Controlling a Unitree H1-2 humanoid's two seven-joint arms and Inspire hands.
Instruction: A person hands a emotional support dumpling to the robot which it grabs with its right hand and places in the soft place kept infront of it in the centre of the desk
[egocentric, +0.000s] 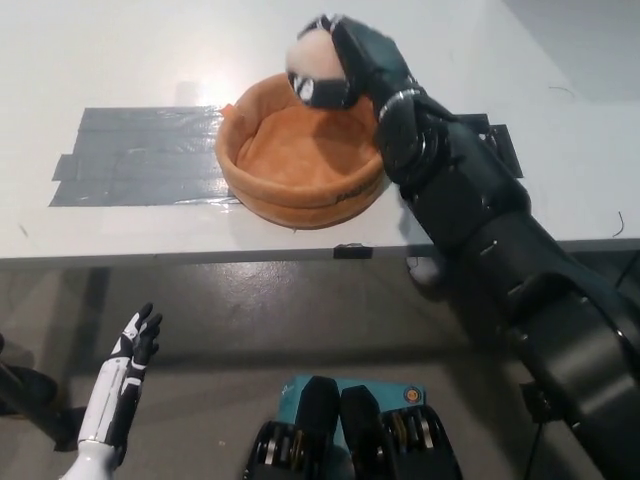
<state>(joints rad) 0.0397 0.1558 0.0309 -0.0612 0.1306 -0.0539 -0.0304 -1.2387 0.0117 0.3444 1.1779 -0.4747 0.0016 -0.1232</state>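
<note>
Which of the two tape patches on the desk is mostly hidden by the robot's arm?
The black tape patch right of the orange bed; the grey one shows fully.

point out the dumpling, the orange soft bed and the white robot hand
dumpling (308, 62), head view, on its pale top showing above the black fingers
orange soft bed (262, 190), head view, on its front left outer wall
white left robot hand (135, 345), head view, on the middle of the hand, lower left

Desk (120, 60): white top, pale front edge, glare patch near its middle | grey tape patch (140, 155) flat on desk's left part | black tape patch (497, 140) on right part, mostly hidden | small dark tab (350, 251) on front edge | floor (220, 330): grey, dull sheen, under desk | teal item (300, 385) on floor, partly hidden
</note>
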